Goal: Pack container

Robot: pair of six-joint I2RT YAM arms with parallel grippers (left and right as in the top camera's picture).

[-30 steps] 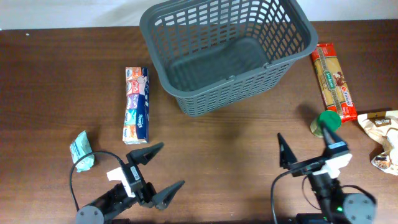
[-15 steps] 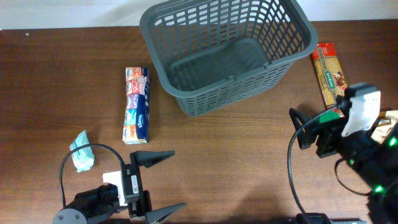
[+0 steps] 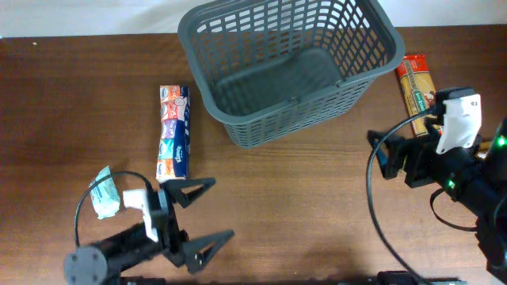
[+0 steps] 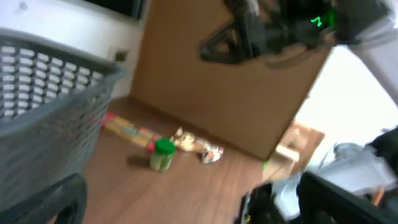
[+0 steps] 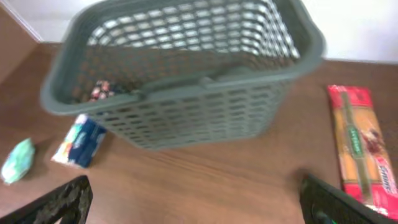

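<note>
The dark grey slotted basket [image 3: 238, 119] stands empty at the back middle of the table; it also shows in the right wrist view [image 5: 186, 93] and at the left edge of the left wrist view [image 4: 43, 93]. My left gripper [image 3: 207, 218] is open and empty near the front left, with its fingers at the sides of its own view [image 4: 186, 208]. My right gripper [image 3: 380, 158] is raised at the right, open and empty, facing the basket [image 5: 199, 205].
A tissue pack [image 3: 174, 133] lies left of the basket and a teal packet [image 3: 103, 194] lies front left. A pasta pack [image 3: 418, 91] lies right of the basket. A green jar [image 4: 163, 154] and a crumpled snack bag [image 4: 208, 152] sit in front of it.
My right arm has risen from the front right and moved back and right, over the green jar. My left gripper has swung slightly, staying open at the front left.
</note>
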